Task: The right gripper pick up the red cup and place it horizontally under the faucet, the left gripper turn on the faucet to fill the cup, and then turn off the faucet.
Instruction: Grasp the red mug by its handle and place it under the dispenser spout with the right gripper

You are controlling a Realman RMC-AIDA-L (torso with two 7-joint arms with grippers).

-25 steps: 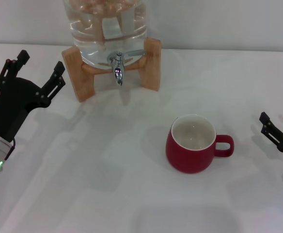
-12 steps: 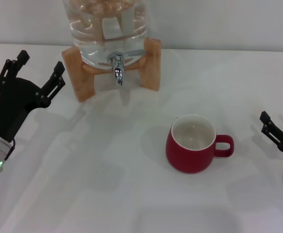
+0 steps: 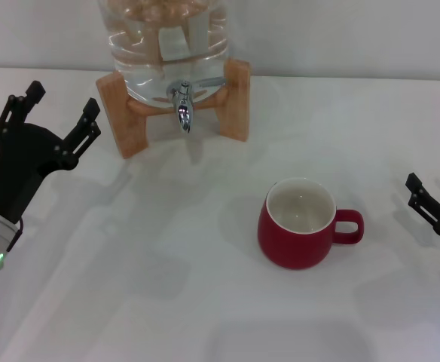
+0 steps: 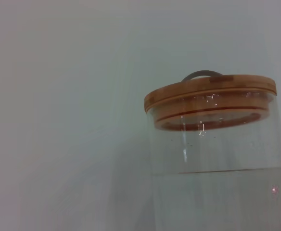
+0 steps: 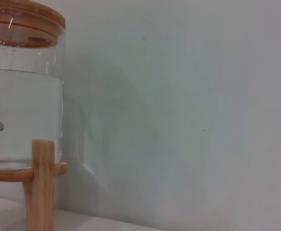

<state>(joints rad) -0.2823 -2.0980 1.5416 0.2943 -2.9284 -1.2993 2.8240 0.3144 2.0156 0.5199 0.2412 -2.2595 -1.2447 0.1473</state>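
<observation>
Black right claw (image 3: pixel 437 202) half cut off, beside red cup (image 3: pixel 299 223).

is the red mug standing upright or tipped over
Upright: the squat dark-red ceramic mug stands on its base on the white table, white inside facing up.

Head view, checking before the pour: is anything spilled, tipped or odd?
Nothing stands out. The dark-red ceramic mug stands upright and empty, apart from the chrome faucet. No water shows on the white table. Left gripper and right gripper are open, holding nothing.
</observation>
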